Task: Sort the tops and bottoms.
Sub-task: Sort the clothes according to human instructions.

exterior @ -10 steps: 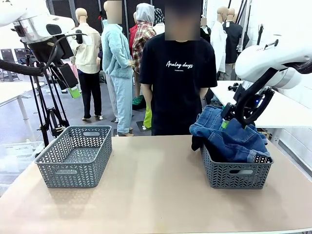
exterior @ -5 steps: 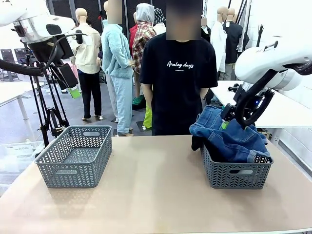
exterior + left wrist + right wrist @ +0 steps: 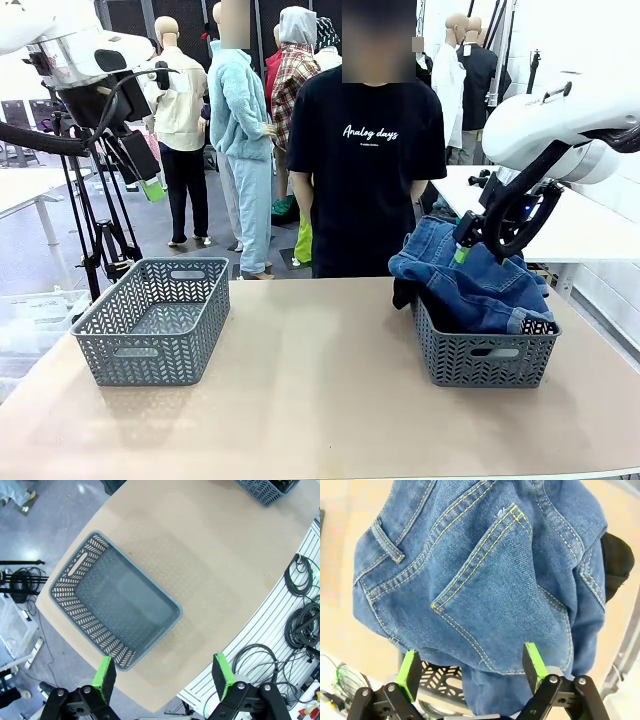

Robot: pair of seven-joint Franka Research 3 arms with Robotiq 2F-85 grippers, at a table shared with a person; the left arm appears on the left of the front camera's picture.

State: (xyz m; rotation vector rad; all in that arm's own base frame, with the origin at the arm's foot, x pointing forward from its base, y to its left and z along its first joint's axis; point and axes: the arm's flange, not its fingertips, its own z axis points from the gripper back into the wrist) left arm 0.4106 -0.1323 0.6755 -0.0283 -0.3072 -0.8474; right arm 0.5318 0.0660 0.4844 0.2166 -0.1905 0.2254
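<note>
Light is bright and even, from overhead — the table (image 3: 320, 390) shows only soft, pale shadows beside the left basket (image 3: 155, 320) and right basket (image 3: 485, 350). The white arm casing at upper right is nearly blown out against a pale wall. The front view is sharp in the foreground, slightly softer far off. Both wrist views bend strongly at the edges — the table's edge curves in the left one. Denim (image 3: 485, 575) stitching is crisp in the right wrist view, while the green pads (image 3: 410, 672) at the bottom look a little soft.
</note>
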